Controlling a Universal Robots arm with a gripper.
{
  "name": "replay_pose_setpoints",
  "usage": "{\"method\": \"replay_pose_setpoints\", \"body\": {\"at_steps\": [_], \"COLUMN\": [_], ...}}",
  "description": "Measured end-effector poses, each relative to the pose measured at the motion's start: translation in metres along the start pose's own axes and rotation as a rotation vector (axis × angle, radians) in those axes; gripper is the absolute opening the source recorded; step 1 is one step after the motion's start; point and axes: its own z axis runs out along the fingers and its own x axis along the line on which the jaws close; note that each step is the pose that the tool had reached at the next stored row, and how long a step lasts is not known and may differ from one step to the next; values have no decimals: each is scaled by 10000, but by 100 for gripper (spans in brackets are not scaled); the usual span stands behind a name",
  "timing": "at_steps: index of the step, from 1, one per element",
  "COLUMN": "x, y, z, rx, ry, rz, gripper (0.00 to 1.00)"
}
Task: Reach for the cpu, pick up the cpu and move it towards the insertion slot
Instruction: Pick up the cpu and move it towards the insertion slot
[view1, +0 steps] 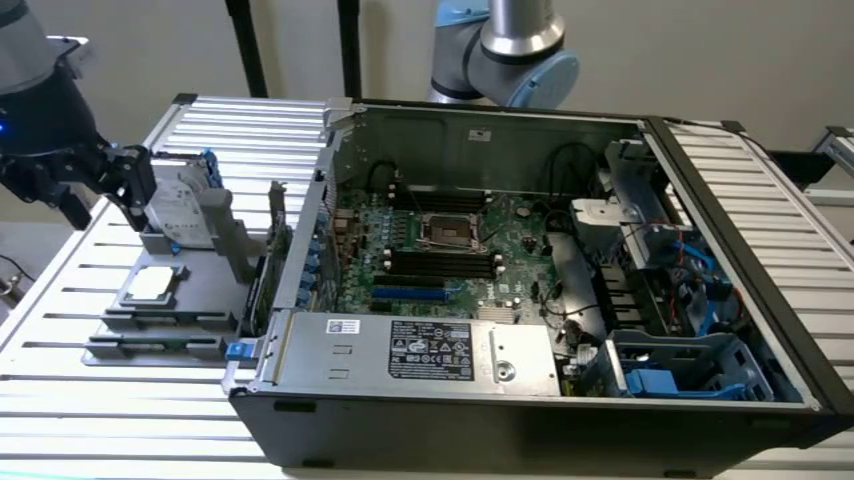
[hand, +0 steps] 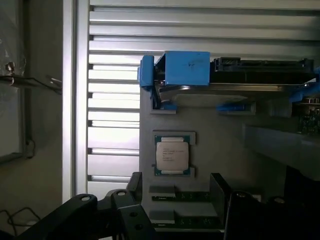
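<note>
The cpu (view1: 150, 285) is a small flat square chip with a silver top. It lies in a recess of the grey holder tray (view1: 200, 300) at the exterior view's left, outside the computer case. In the wrist view the cpu (hand: 172, 155) lies just beyond my fingertips. My black gripper (view1: 104, 198) hangs above the tray's far end, higher than the chip and apart from it. Its fingers (hand: 125, 200) stand wide open around nothing, so the gripper (hand: 175, 192) is empty. The insertion slot (view1: 447, 232), a shiny square socket, sits on the motherboard inside the case.
An upright silver hard drive (view1: 180, 205) with a blue-edged bracket (hand: 185, 67) stands on the tray just past the chip, close to my gripper. The open computer case (view1: 534, 400) lies on a slatted metal table (view1: 80, 420); its wall (view1: 300, 250) separates tray and motherboard.
</note>
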Motion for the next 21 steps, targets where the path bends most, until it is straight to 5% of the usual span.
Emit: {"method": "replay_pose_setpoints", "body": {"at_steps": [7, 21], "x": [-26, -103], "y": [-79, -102], "z": [125, 378], "rx": [0, 0], "ry": [0, 0], "rz": [-1, -8], "gripper": [65, 65]}}
